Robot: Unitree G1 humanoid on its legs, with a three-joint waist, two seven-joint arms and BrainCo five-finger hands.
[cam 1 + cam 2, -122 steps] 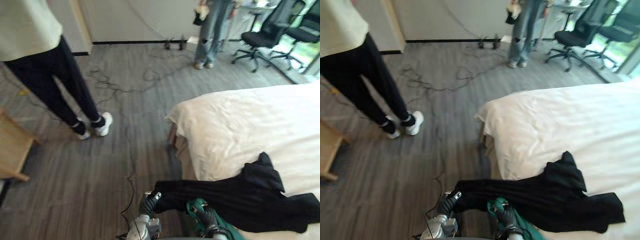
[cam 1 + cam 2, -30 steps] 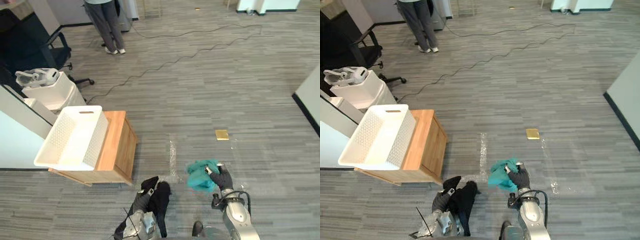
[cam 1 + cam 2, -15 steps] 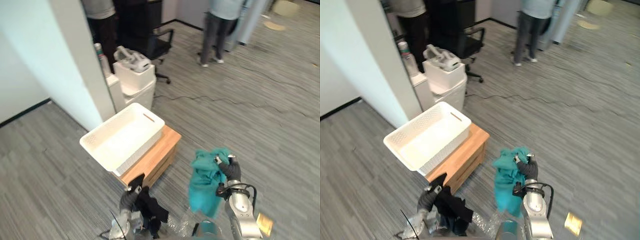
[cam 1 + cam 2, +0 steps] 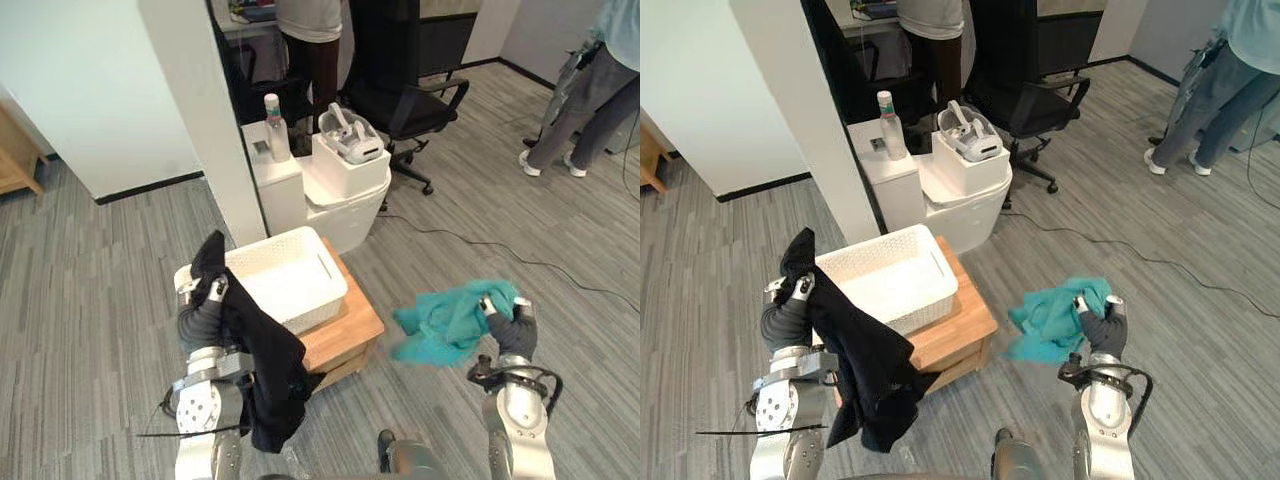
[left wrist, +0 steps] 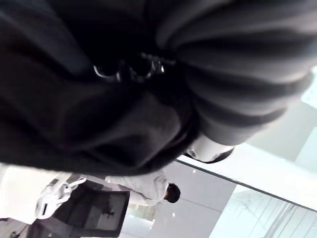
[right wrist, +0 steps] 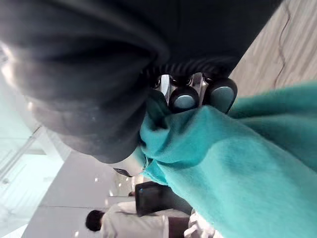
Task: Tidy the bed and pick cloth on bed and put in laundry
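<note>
Bright, even indoor light; soft shadows on the grey floor [image 4: 80, 300]; left wrist view mostly dark.

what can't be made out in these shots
- Eye views: the black cloth held by the left hand hides the white basket's left end and part of the wooden stand.
- Left wrist view: black cloth blocks the basket.
- Eye views: top edge cuts off a person.

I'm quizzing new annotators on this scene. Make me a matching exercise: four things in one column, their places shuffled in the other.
1 black cloth
2 teal cloth
3 white basket
4 bottle

A on the wooden stand
B held in the right hand
C on the white cabinet
D held in the left hand

Pairs: 1-D, 2-B, 3-A, 4-C
</note>
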